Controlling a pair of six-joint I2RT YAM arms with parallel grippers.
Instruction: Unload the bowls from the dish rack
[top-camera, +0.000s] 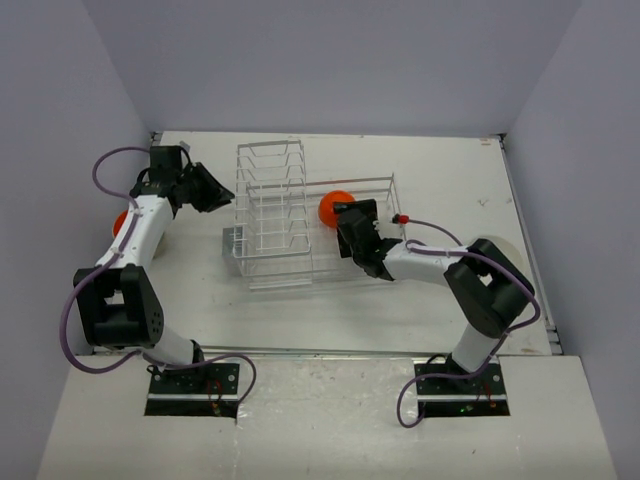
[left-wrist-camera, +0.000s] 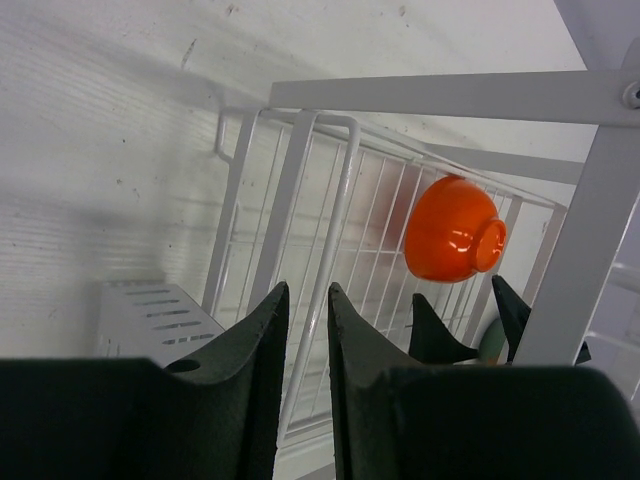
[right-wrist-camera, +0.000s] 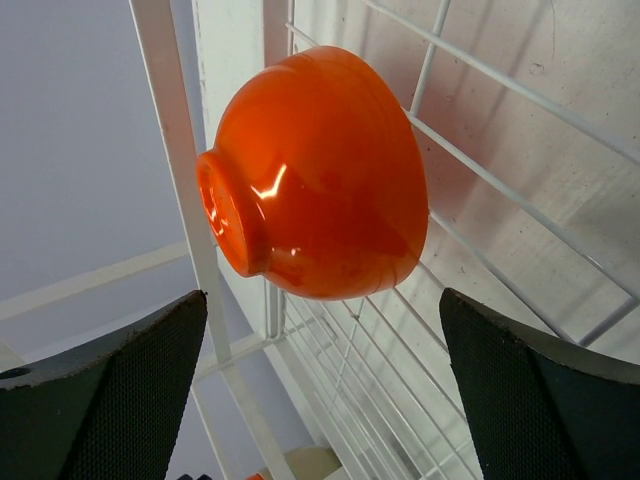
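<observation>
One orange bowl (right-wrist-camera: 310, 170) lies tipped on its side inside the dish rack (top-camera: 265, 185), leaning on the wire wall, with its foot ring aimed back toward the left finger of the right gripper (right-wrist-camera: 322, 300). Right arm is nearer: jaws spread wide, empty, bowl straight ahead of the gap, untouched. Wires close in beside and behind the bowl, so the clear exit looks upward. Left gripper (left-wrist-camera: 306, 290) sits at the plate-slot end, jaws nearly together with nothing in the gap; the wire seen between them is farther off.
</observation>
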